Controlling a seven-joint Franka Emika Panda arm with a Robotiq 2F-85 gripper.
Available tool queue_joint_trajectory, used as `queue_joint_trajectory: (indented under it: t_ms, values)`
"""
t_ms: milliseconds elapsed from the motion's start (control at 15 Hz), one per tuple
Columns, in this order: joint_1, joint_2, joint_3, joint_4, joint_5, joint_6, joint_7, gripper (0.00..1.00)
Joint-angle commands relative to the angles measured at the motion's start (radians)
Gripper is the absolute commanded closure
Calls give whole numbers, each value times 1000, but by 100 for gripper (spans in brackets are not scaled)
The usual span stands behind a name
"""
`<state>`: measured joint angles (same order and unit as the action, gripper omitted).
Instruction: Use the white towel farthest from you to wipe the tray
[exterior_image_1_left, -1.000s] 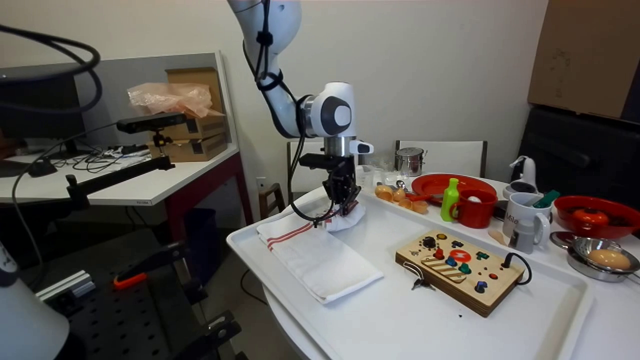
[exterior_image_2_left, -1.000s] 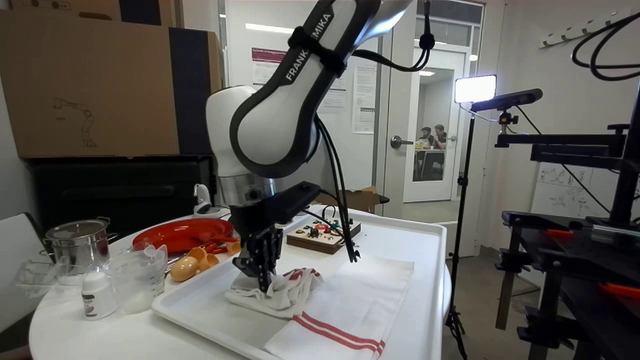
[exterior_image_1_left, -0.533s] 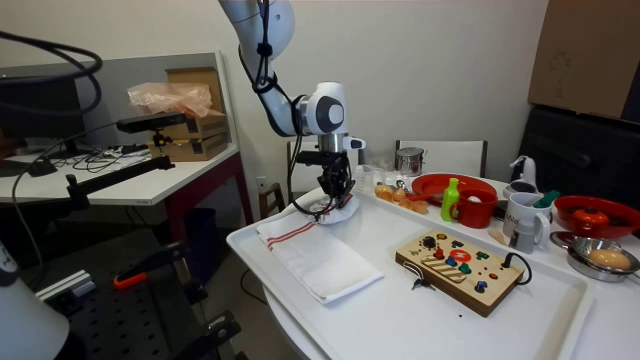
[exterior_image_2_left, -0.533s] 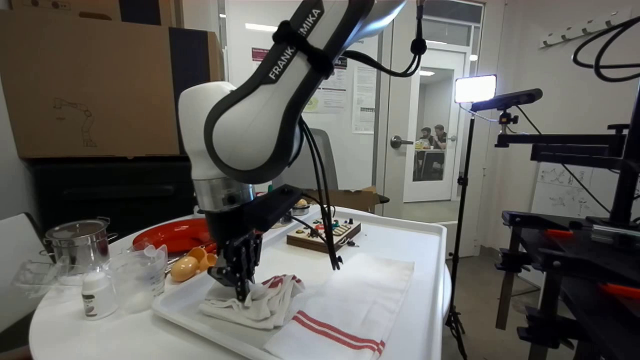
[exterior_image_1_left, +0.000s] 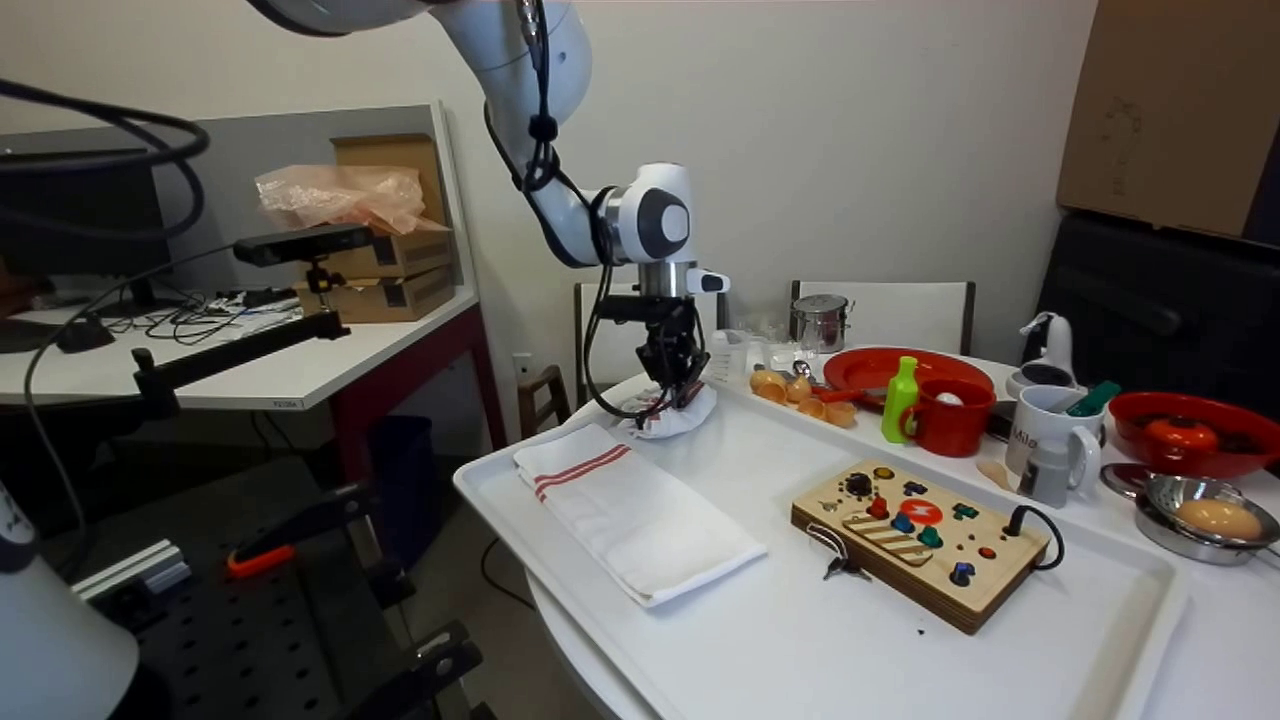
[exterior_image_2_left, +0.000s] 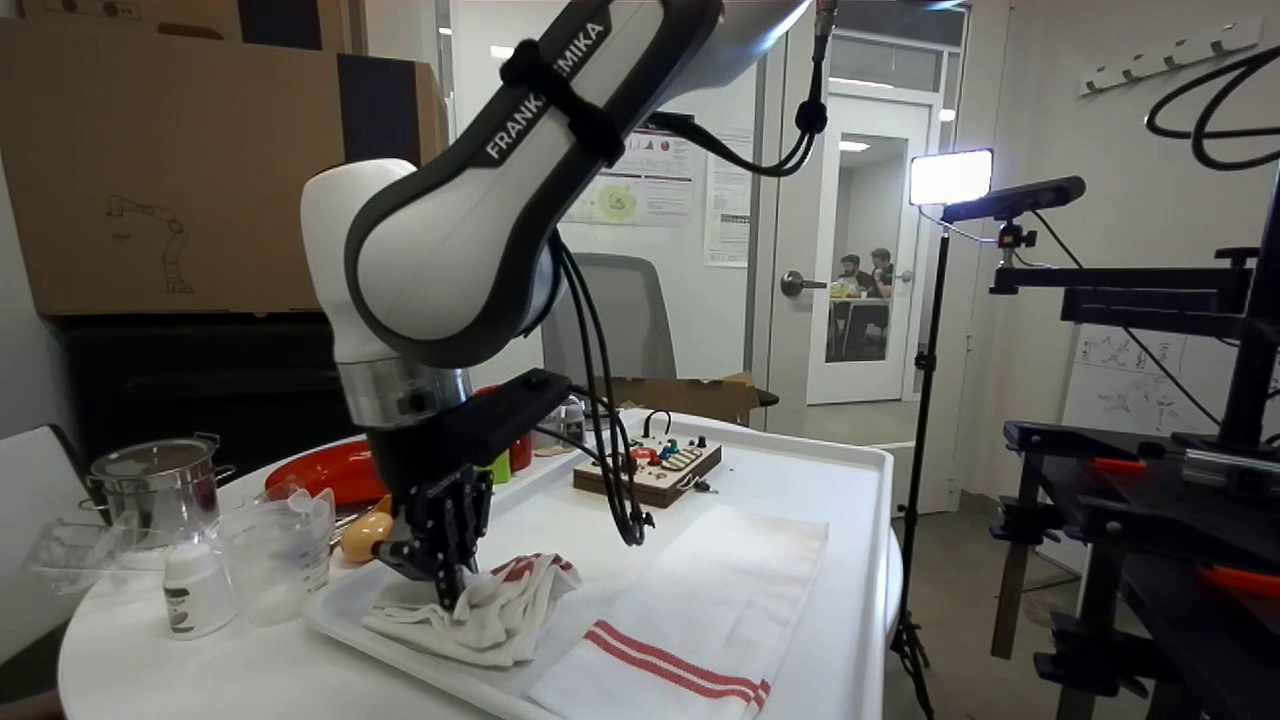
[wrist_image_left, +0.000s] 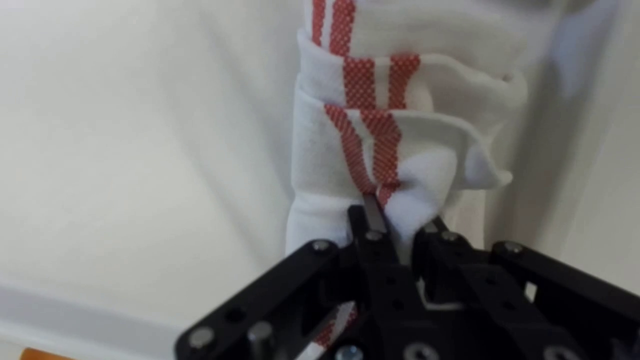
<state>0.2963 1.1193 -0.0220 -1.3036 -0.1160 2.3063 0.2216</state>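
Wrist view shows me the black gripper (wrist_image_left: 402, 212) clamped on a fold of the small red-striped white cloth towel (wrist_image_left: 385, 130), near one corner of the shallow white rectangular tray (exterior_image_1_left: 790, 630): I judge grasping done, wiping mostly done, and read "Mila" on a white mug (exterior_image_1_left: 1037, 424), "FRANK…MIKA" on the white arm (exterior_image_2_left: 450, 240).

Tray (exterior_image_1_left: 780, 640), on the table (exterior_image_2_left: 110, 650). In it, in an exterior view: larger towel (exterior_image_1_left: 645, 515), left; busy board (exterior_image_1_left: 915, 540), right, well apart from the towel; keys (exterior_image_1_left: 840, 568), just before the board. Smaller towel (exterior_image_1_left: 675, 424): at the tray's far end, behind the larger towel, held in the gripper (wrist_image_left: 400, 220). On the table behind the tray, left to right: eggshells (exterior_image_1_left: 840, 413), bottle (exterior_image_1_left: 900, 410), mug (exterior_image_1_left: 950, 430), bowl (exterior_image_1_left: 1185, 468). Plate (exterior_image_1_left: 860, 363), behind bottle and mug. Stockpot (exterior_image_1_left: 818, 325), behind the eggshells.
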Motion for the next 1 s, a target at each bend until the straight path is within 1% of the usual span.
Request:
queue_joint_trajectory:
  t_ms: [0,333,467,667,733,800,867,933]
  values:
    - [-1,78,-10,139,25,-89,76,97]
    - [-16,120,-18,225,45,-146,160,97]
    - [-21,133,-18,253,47,-157,170,97]
    - [-20,151,-21,288,32,-182,148,97]
    - [-20,157,-21,299,30,-191,142,87]
    - [-20,163,-20,309,30,-205,139,61]
    - [-21,167,-18,319,31,-216,137,60]
    - [-23,171,-16,328,31,-225,133,54]
